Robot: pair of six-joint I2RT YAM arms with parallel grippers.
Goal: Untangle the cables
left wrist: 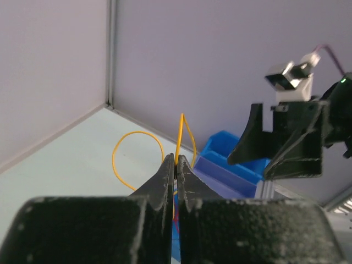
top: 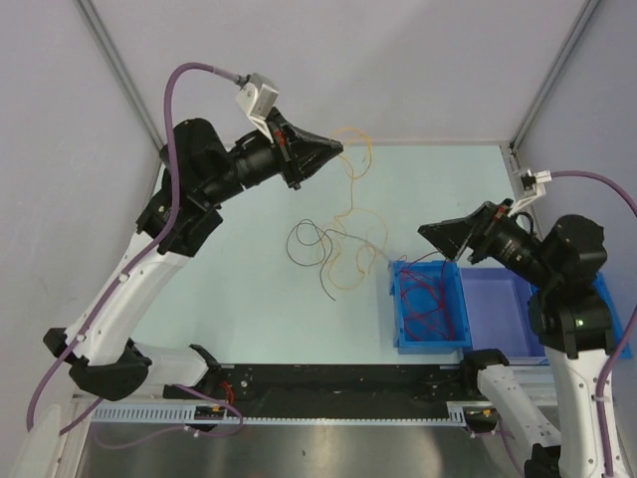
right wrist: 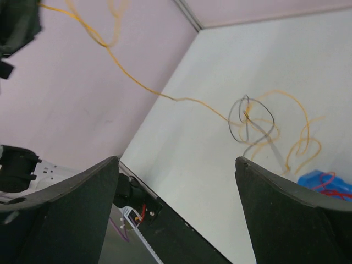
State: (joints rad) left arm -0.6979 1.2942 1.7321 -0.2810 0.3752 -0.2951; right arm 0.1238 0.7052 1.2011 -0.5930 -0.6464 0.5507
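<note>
Our left gripper [top: 336,149] has its jaws clamped on an orange wire [left wrist: 179,135], lifted off the counter [top: 249,289]; the right gripper [top: 426,231] waits with jaws apart. The other cables [top: 343,249] lie mid-counter and in the blue bin. The black wire [top: 304,239] seems looped through the orange one, so pulling higher may tighten the knot.

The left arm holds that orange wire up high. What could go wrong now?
The left pincer grips the orange cable only at its tips, so it may slip. The black cable lies tangled with the orange one, so pulling could tighten the tangle. The orange loops lie beside the blue bin and might snag the red cables.
</note>
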